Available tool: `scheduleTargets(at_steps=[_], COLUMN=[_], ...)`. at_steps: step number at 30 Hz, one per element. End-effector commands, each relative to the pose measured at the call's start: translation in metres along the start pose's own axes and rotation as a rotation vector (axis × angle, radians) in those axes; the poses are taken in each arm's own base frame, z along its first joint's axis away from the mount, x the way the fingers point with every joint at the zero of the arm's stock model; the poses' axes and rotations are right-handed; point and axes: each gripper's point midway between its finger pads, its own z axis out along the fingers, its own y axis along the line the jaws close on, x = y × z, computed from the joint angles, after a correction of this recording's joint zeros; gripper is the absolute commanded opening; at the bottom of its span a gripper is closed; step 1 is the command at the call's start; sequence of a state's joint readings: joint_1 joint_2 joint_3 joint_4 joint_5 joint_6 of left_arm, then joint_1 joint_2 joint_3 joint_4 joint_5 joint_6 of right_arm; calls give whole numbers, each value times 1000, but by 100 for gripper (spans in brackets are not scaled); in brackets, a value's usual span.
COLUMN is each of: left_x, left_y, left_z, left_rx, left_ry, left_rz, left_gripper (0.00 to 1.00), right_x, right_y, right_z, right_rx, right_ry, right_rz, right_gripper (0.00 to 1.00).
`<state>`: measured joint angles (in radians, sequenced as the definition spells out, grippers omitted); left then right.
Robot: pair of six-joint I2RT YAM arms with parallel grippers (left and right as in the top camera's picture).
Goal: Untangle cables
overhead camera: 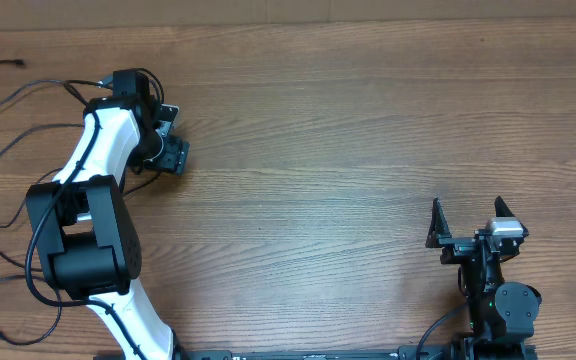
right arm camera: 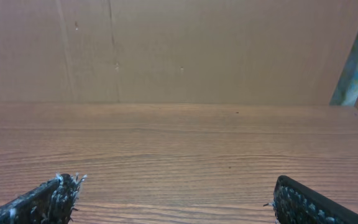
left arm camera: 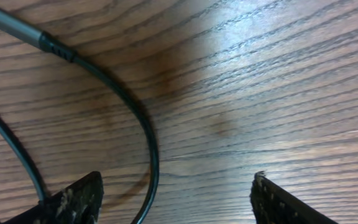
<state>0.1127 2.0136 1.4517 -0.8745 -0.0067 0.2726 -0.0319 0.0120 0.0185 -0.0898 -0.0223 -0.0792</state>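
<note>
The cables [left arm camera: 149,134] lie slack on the far left of the counter [overhead camera: 348,120], strung in loose curves around the left arm. One cord ending in a silvery plug [left arm camera: 14,25] arcs down between the left fingers [left arm camera: 73,199], which stand wide apart close over the wood, seemingly placed astride that strand so that closing would catch it alone. The right fingers [right arm camera: 42,202] are also spread wide and hold nothing, high at the near right and well apart from any cord, probably to leave the left arm room.
</note>
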Motion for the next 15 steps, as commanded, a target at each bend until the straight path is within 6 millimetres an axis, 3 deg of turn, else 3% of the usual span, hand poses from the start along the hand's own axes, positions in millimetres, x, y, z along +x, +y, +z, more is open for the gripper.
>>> scheduleTargets(at_steps=[1, 6, 9, 11, 13, 15], left_x=[9, 23, 31, 34, 38, 40], left_y=[11, 17, 18, 17, 17, 18], left_z=[6, 17, 25, 28, 29, 29], left_rx=[-54, -69, -64, -62, -60, -59], left_ry=[39, 62, 73, 81, 89, 93], left_rz=[21, 7, -2, -2, -5, -23], left_gripper=[74, 72, 56, 53, 41, 36], right_x=[2, 2, 2, 2, 2, 2], right_y=[0, 0, 0, 0, 0, 0], right_z=[0, 0, 0, 0, 0, 0], right_rx=[0, 0, 0, 0, 0, 0], right_ry=[-5, -5, -5, -5, -5, -5], right_rz=[3, 3, 3, 3, 3, 3], right_gripper=[100, 100, 100, 100, 100, 100])
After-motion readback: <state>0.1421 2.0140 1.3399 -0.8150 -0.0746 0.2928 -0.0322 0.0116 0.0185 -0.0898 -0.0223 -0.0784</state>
